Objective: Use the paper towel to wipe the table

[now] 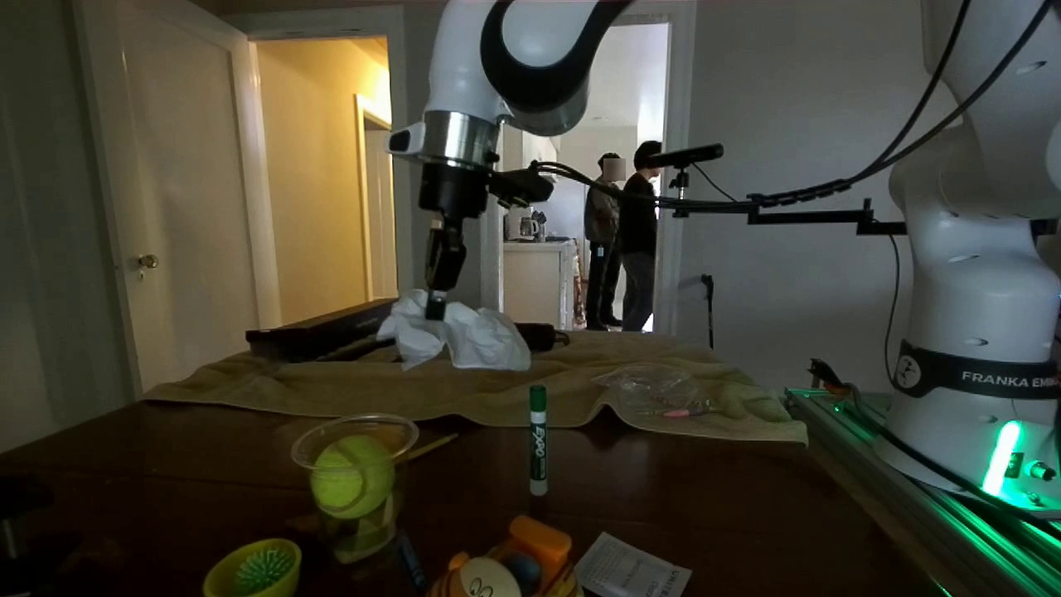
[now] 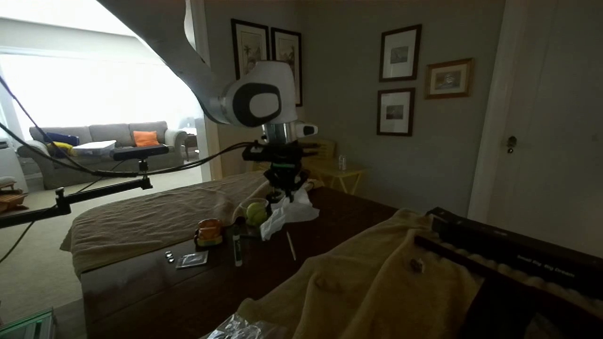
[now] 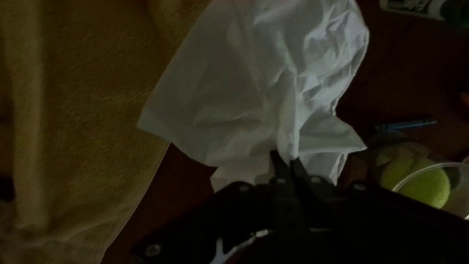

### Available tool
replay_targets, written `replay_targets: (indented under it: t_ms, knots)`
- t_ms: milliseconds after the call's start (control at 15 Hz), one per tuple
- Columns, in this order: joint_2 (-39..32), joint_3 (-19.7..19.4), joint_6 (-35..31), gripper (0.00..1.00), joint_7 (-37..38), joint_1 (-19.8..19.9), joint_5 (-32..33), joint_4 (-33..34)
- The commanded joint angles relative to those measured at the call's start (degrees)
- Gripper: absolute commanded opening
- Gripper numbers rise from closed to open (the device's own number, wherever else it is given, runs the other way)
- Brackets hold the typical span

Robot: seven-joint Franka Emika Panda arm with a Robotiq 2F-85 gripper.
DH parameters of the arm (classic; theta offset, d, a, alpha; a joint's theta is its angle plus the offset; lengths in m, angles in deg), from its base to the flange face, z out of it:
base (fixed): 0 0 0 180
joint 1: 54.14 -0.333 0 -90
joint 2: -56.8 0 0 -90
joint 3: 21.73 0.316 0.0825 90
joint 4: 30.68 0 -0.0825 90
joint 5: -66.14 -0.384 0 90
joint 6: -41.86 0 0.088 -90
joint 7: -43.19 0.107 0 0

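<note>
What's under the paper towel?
In the wrist view, tan cloth and the table run in under the paper towel, which the fingers pinch. Anything lying directly beneath is covered; can't tell.

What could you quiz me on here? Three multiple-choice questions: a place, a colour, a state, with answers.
1. Where is the tennis ball?
A. Yellow bowl
B. Clear cup
C. Beige cloth

2. What colour is the marker cap?
A. Orange
B. Red
C. Green

3. What is the end effector doing?
A. Gripping the paper towel
B. Hanging open
C. Gripping the tennis ball

1: B, seen through its clear side in both exterior views.
2: C, plain in an exterior view.
3: A, the wrist view shows white folds pinched in its grip.
</note>
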Motion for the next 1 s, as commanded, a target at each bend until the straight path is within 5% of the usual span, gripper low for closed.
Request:
replay_targets:
  t_ms: [0,467,933]
  knots:
    - [-0.5,-1.0,0.3,0.04,-0.1,-0.5,1.1,1.7]
    - [-3.5,-2.7,-3.2,0.00,2.0,-1.1,6.4,2.6]
    - [-16.4,-4.8,-11.4,0.01,6.1,-2.7,13.6,12.3]
